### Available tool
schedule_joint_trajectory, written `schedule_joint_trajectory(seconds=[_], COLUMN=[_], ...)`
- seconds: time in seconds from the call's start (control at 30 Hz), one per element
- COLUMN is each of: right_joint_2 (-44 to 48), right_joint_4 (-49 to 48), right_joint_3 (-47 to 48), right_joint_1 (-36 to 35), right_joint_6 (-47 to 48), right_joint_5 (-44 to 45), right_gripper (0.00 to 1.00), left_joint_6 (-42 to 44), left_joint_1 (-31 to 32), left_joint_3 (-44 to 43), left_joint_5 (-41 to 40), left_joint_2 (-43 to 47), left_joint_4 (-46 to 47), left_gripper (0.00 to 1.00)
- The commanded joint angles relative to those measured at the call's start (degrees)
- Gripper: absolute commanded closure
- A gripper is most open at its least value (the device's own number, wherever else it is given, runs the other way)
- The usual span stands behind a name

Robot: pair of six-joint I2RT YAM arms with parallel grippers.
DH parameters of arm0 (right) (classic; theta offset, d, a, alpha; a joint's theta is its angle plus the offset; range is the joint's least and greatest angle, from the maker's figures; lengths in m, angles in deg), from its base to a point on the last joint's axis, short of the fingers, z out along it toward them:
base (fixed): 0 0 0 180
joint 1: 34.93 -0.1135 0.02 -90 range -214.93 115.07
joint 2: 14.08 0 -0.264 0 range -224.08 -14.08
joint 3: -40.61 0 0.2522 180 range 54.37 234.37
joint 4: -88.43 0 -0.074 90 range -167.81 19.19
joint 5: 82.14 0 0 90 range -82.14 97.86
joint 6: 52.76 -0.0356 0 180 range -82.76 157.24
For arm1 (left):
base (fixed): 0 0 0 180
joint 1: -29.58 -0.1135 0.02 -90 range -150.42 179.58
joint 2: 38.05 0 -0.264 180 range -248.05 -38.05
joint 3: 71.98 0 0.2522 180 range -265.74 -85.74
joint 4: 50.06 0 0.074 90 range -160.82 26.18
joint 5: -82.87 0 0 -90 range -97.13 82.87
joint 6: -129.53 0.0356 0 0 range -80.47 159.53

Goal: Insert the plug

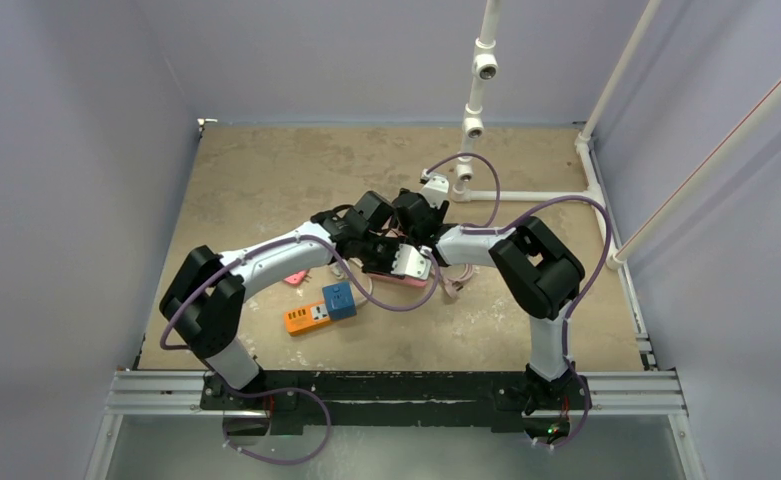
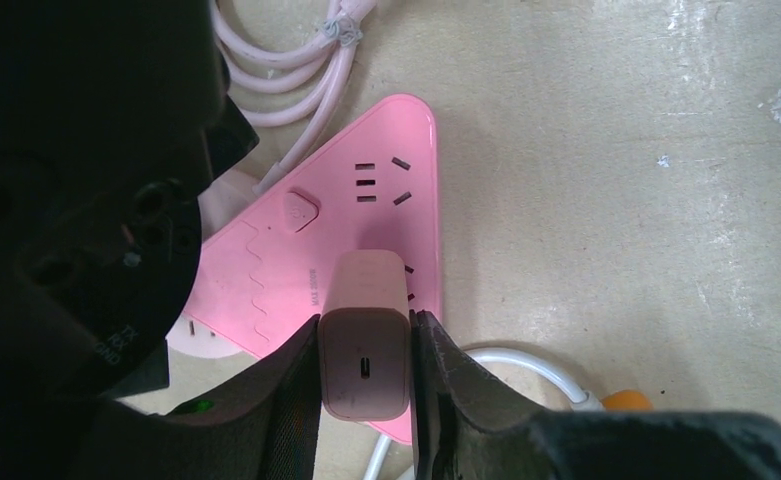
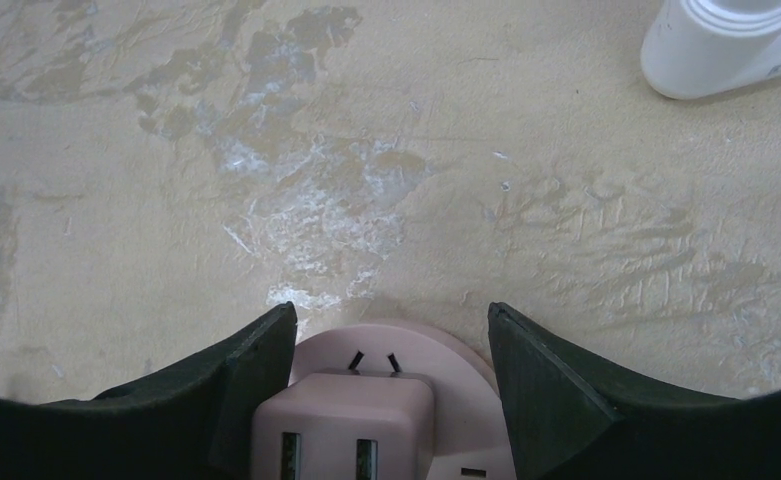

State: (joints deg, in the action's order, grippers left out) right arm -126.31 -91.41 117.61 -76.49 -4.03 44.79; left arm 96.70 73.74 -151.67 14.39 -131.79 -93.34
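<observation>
Left arm (image 1: 266, 262) and right arm (image 1: 466, 245): white links, black joint housings. Purple cable (image 1: 497, 192) loops along each. Fingers (image 3: 556, 400) black, wedge-shaped.

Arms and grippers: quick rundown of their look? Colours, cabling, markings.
Both the left arm and right arm have white tubular links, chunky black joint housings and looping purple cables. The left gripper and right gripper are black, with wedge-shaped dark fingers. White lettering marks one black housing.

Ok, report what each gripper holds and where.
Left gripper clamps the pink plug by its two sides, near the rear. Right gripper straddles a corner of the pink power strip; grip cannot be told.
</observation>
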Motion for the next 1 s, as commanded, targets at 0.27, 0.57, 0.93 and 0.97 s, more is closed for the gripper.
schedule_joint_trajectory(seconds=[0.27,0.57,0.93,0.97], right_joint_2=[-2.25,-1.69,-0.88,-0.75], right_joint_4=[-2.45,-1.34,-1.04,-1.07], right_joint_3=[0.99,0.52,0.96,0.88], right_joint_1=[-1.73,-1.73,-1.68,-1.73], right_joint_6=[2.93,2.02,3.65,3.74], right_joint_5=[-5.92,-6.32,-8.11,-8.17], right_gripper=[0.29,0.31,0.32,0.32], left_joint_6=[7.10,3.15,6.56,6.89], left_joint_1=[0.40,3.90,4.71,4.77], left_joint_3=[-6.79,-6.25,-10.81,-11.15], left_joint_5=[-2.80,-13.54,-12.70,-12.44], left_joint_2=[-6.85,-8.25,-12.38,-12.77], left_joint_4=[-4.84,-4.79,-11.86,-12.37], left_gripper=[1.00,1.00,1.00,1.00])
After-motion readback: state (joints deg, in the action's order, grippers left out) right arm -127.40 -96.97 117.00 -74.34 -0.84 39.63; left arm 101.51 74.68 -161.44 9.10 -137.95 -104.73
